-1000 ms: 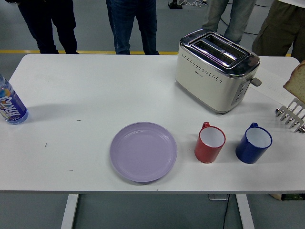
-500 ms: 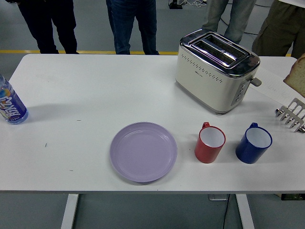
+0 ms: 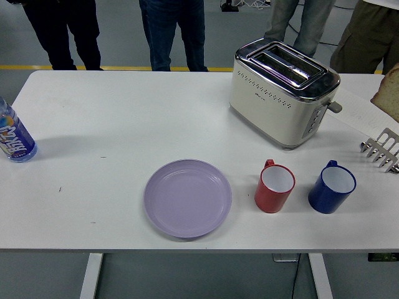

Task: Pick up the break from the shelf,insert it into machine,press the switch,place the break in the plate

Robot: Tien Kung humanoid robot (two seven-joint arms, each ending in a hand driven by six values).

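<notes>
A slice of bread [image 3: 389, 99] shows at the far right edge, lifted clear above the metal toast rack [image 3: 381, 151]; whatever holds it is cut off by the picture's edge. The cream and chrome toaster [image 3: 282, 93] stands at the back right with both top slots empty and its lever [image 3: 335, 107] up. A lilac plate [image 3: 187, 198] lies empty near the table's front middle. Neither of my hands appears in the head view.
A red cup [image 3: 274, 187] and a blue cup [image 3: 331, 187] stand between the toaster and the front edge. A water bottle [image 3: 14, 137] stands at the far left. Several people stand along the far side [image 3: 171, 31].
The bread slice has risen a little. Nothing else has moved.
</notes>
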